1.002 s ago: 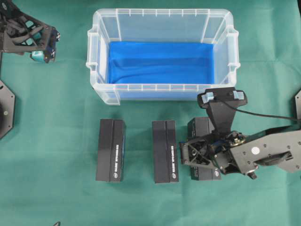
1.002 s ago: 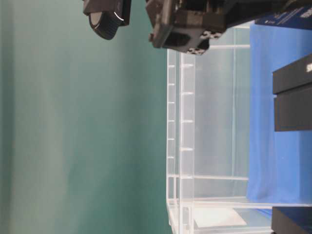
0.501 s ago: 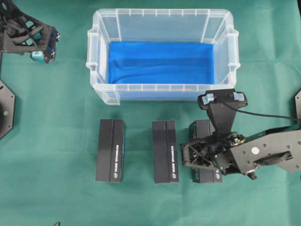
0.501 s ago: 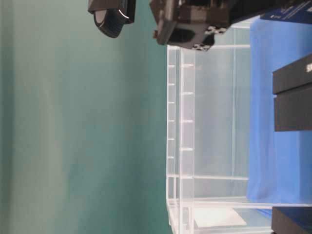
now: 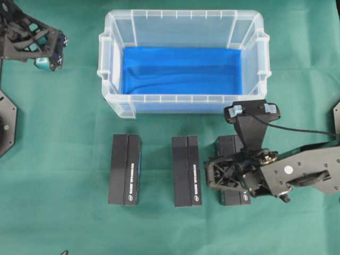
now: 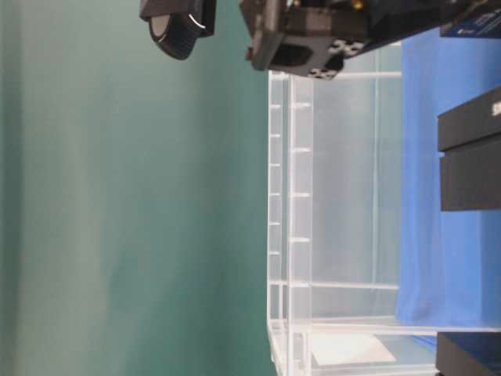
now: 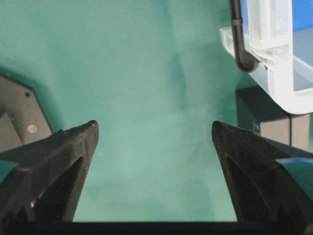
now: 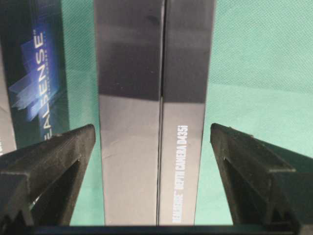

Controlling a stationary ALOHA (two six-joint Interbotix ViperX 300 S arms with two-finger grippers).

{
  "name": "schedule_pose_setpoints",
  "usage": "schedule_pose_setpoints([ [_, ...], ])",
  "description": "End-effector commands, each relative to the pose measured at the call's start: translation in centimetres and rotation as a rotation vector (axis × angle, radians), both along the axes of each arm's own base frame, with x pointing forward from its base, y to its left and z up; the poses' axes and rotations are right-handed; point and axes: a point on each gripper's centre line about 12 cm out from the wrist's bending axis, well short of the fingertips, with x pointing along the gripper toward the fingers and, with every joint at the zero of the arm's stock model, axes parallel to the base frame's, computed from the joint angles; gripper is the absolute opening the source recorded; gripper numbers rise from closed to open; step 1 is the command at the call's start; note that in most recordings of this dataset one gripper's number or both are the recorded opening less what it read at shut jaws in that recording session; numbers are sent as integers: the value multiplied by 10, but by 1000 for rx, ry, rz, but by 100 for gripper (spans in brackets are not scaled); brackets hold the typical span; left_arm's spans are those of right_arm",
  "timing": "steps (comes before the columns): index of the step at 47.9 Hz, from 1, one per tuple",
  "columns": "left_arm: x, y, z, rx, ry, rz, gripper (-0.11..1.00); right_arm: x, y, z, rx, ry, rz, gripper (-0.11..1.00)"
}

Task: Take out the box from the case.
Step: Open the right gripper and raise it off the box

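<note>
The case (image 5: pixel 106 74), a clear plastic bin with a blue lining, stands at the back middle with no box inside it. Three long black boxes lie side by side on the green cloth in front of it. Over the right box (image 5: pixel 231 147) hovers my right gripper (image 5: pixel 228 178). In the right wrist view that box (image 8: pixel 155 112) lies between the open jaws of my right gripper (image 8: pixel 152 128), with green cloth showing on both sides. My left gripper (image 7: pixel 154 125) is open over bare cloth, far off at the back left (image 5: pixel 47 59).
The left box (image 5: pixel 125 169) and middle box (image 5: pixel 186 170) lie parallel left of my right gripper; the middle one (image 8: pixel 34 73) sits close beside its left finger. The case's corner (image 7: pixel 279 73) shows in the left wrist view. A black mount (image 5: pixel 5 122) sits at the left edge.
My right gripper has opened and let go of the right box, which now lies flat on the cloth. The left arm has not moved.
</note>
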Motion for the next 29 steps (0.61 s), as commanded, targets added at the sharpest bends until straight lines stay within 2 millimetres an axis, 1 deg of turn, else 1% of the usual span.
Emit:
schedule_pose_setpoints([
  [1, -1, -1, 6, 6, -24, -3, 100, 1, 0, 12, 9, -33, 1, 91],
  [7, -1, -1, 6, 6, -24, -3, 100, 1, -2, 18, 13, -44, -4, 91],
  [14, -1, -1, 6, 5, -22, -3, 100, -2, -4, 37, 10, -51, -13, 91],
  [22, -1, -1, 6, 6, -24, -3, 100, -4, -6, 72, 5, -65, -20, 91],
  [29, -1, -1, 6, 6, -24, -5, 100, -5, -7, 108, -5, -75, -3, 91],
])
